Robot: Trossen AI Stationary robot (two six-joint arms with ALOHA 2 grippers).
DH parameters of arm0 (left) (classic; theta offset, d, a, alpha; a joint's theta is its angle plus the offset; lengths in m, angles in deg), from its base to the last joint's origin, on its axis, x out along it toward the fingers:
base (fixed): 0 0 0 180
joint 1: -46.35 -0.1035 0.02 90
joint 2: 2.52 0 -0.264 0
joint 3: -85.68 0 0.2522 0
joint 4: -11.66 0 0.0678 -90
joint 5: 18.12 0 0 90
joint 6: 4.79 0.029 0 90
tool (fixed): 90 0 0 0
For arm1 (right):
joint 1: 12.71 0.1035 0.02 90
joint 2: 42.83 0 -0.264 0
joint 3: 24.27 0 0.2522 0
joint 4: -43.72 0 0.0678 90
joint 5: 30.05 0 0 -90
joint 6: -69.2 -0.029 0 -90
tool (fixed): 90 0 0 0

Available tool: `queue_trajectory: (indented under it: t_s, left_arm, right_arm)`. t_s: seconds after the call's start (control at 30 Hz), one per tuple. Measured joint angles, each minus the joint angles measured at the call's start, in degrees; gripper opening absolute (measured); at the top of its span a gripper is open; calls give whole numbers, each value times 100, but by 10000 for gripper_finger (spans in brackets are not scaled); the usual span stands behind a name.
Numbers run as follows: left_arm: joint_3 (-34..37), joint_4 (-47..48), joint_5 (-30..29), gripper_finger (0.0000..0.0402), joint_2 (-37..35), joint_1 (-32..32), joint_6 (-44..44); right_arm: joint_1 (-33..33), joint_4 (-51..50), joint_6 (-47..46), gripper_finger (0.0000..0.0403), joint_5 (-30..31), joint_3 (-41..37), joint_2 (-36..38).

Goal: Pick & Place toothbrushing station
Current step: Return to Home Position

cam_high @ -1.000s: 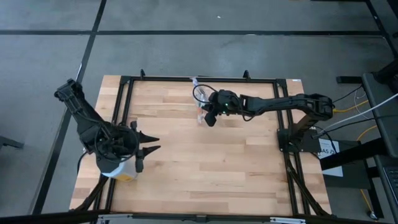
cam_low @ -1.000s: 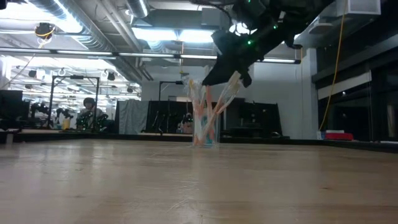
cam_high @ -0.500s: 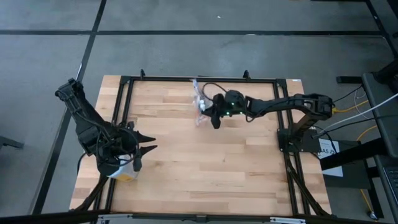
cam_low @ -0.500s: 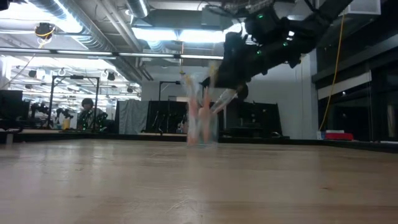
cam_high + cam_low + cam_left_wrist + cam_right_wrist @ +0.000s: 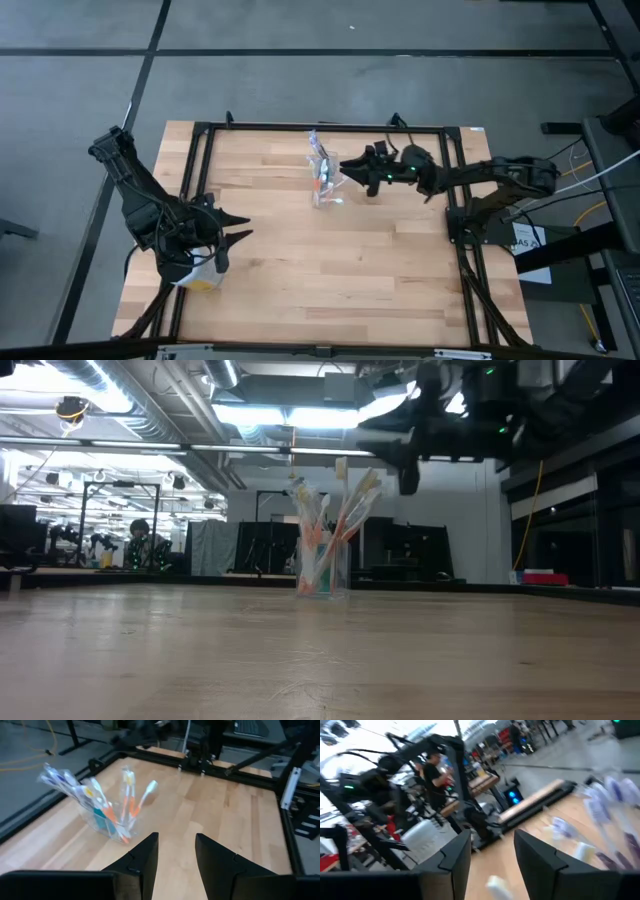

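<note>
Holder (image 5: 326,190): a clear cup, stood upright on the table (image 5: 330,285). In the high view it is about midway across and in the upper half. Nothing grips it.

Contents of holder: a bunch of toothbrushes (image 5: 131,802), held handle-down and fanned outward so that the heads rise well above the rim. Orange, white and blue-purple parts are seen through the wall. The number cannot be told.

Right gripper (image 5: 353,177): held in the air just beside the brush heads and apart from them. In the low view it is seen above the holder's rim, off to one side. The jaws are partly open and nothing is held between them.

Left gripper (image 5: 236,233): held over the left side of the table, well apart from the holder and pointed towards it. The jaws are parted and empty.

Tub (image 5: 203,283): white with a yellow patch, at the left edge of the table under the left arm and largely hidden by it. Its contents cannot be told.

Room beyond: a person (image 5: 141,544) is seen far behind the table.
</note>
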Motion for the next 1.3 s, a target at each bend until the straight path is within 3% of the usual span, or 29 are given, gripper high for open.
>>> queue_trajectory:
  t_s: [0.13, 0.27, 0.4, 0.5, 0.6, 0.7, 0.93, 1.0, 1.07, 1.17, 1.3]
  left_arm:
    - [0, 45, -274, 125, 0, -7, -30]
    - [0, -61, -383, 125, 0, -4, -139]
    - [80, -666, 239, 121, -8, -4, 244]
    - [712, -2124, 639, 110, -279, -53, 1008]
    - [1717, -4290, 1756, 97, -816, -709, 2181]
    - [2632, -5948, 3467, 84, -1134, -2028, 2869]
    - [3403, -6535, 7267, 75, -1361, -5534, 3769]
    - [3678, -6756, 7896, 75, -1665, -6208, 3920]
    - [4008, -6580, 7944, 75, -2106, -6603, 4004]
    - [4497, -6545, 7676, 75, -2869, -6423, 3950]
    - [4816, -5515, 6065, 74, -3874, -5436, 4244]
  right_arm:
    - [34, 196, -9, 149, -20, -307, 510]
    - [103, 1261, -16, 141, 107, -755, 1038]
    - [151, 2220, -172, 132, 176, -1279, 1526]
    - [218, 2299, -355, 127, 147, -1507, 1855]
    - [367, 2293, -460, 124, 60, -1581, 2083]
    - [507, 2292, -578, 123, 16, -1581, 2241]
    - [759, 2205, -571, 123, 216, -1581, 2348]
    - [805, 2043, -429, 123, 183, -1583, 2350]
    - [855, 1884, -246, 123, 161, -1639, 2369]
    - [901, 1848, 69, 123, 165, -1737, 2407]
    - [940, 1674, 589, 123, 185, -1771, 2458]
